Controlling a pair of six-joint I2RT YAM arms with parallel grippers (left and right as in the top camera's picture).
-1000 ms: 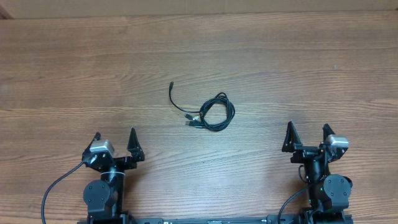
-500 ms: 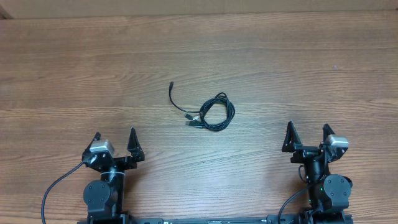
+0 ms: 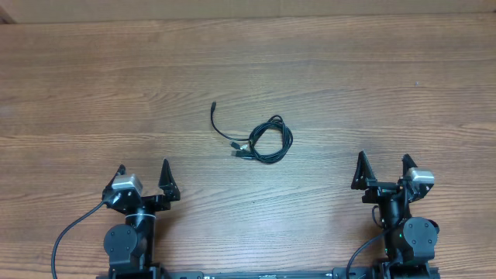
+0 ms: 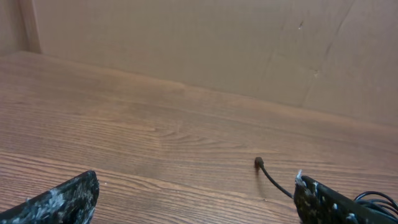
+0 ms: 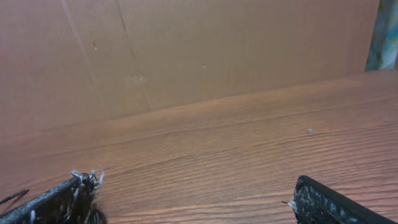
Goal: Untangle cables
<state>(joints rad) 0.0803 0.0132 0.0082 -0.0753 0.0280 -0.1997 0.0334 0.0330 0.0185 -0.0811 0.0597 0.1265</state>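
Untangling looks unstarted: left pincer (image 3: 143, 167) and right pincer (image 3: 382, 157) gape empty, well apart from the cables (image 3: 263, 140), so next comes reaching their loop.

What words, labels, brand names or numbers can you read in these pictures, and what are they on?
None: no text shows on the cables, the wooden table, the left gripper, the right gripper or the cardboard wall.
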